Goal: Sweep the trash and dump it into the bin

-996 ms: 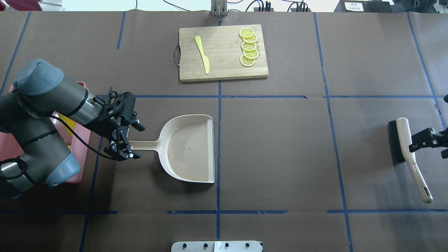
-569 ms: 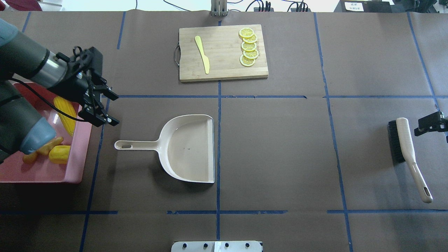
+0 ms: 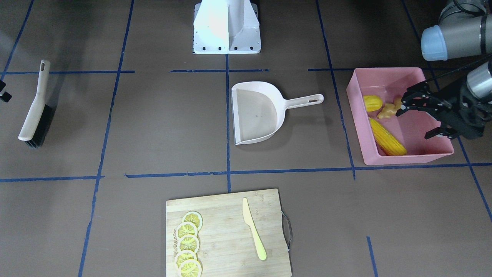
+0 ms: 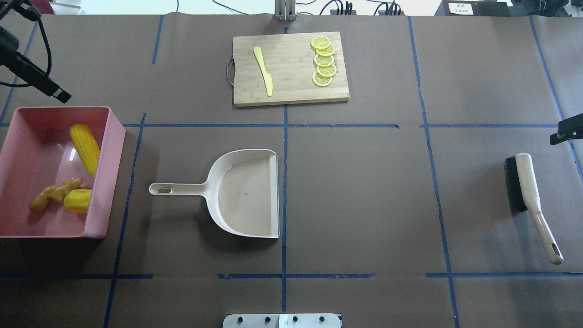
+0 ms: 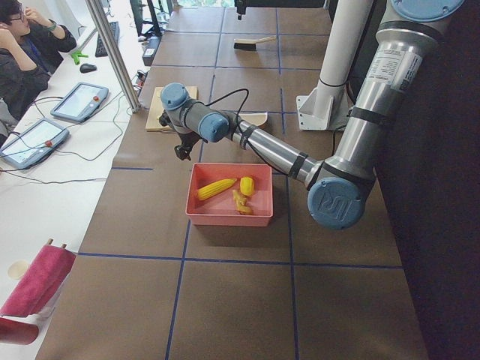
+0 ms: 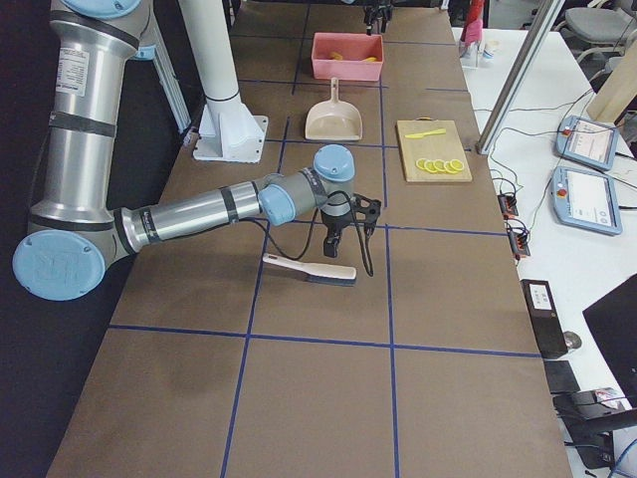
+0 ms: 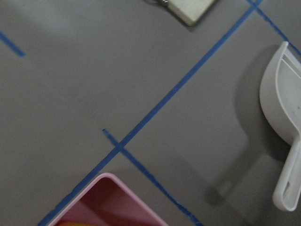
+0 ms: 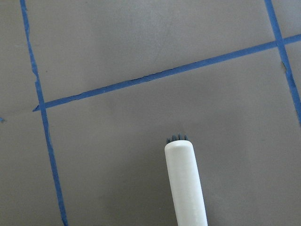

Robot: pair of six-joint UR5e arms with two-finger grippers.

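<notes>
The pink bin (image 4: pixel 105 136) stands at the table's left end. In it lies the trash: a corn cob (image 4: pixel 85 148), a ginger root (image 4: pixel 54 193) and a small yellow fruit (image 4: pixel 77 201). In the front-facing view my left gripper (image 3: pixel 415 122) hangs over the bin's outer side, open and empty. The overhead view catches only one of its fingers (image 4: pixel 45 86), beyond the bin's far edge. The beige dustpan (image 4: pixel 243 193) lies empty at mid-table. The brush (image 4: pixel 530 196) lies flat at the right. My right gripper (image 4: pixel 566 133) shows only as a piece at the edge of the overhead view, but it is open and empty above the table.
A wooden cutting board (image 4: pixel 291 89) at the far middle carries a pale yellow knife (image 4: pixel 263 70) and several lemon slices (image 4: pixel 323 61). The robot's white base (image 3: pixel 226 27) stands at the near edge. A person (image 5: pixel 30 45) sits at a side desk.
My left gripper has left the dustpan handle and swung away to the far left past the bin, uncovering it. My right gripper has drawn back from the brush toward the right edge.
</notes>
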